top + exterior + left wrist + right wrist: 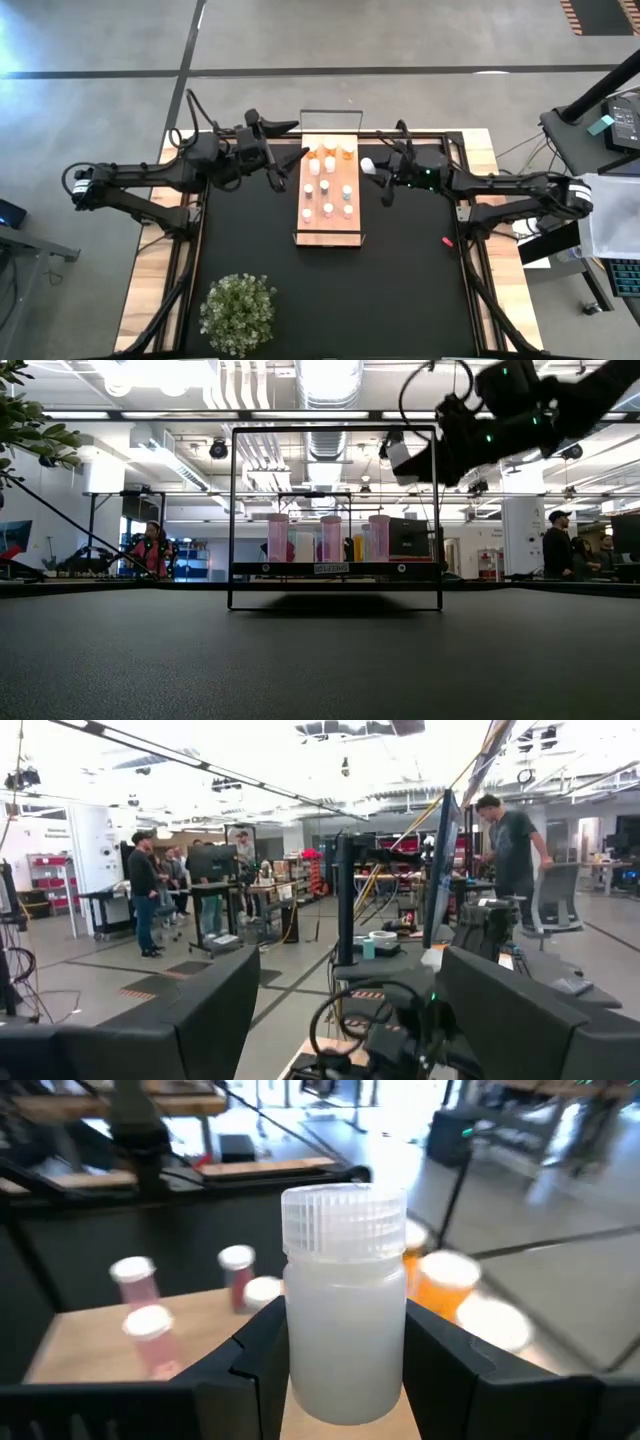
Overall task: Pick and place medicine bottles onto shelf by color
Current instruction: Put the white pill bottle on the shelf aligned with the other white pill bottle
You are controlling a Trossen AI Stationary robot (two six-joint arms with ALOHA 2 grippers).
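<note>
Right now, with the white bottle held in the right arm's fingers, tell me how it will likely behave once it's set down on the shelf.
The white bottle looks like rigid plastic, so it probably won't deform between the fingers. It seems taller than wide, so a tilted release onto the shelf could tip it. Being round, it would likely roll if it falls.

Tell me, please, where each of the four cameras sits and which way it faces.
High: overhead, straight down; both arms, shelf.
Low: table height, level across the mat; shelf frame, right gripper carrying a white bottle.
Left wrist: on the left arm, facing the room; its open left gripper.
Right wrist: on the right arm, facing the shelf; its fingers around the bottle.
High, low and right wrist share that bottle.
</note>
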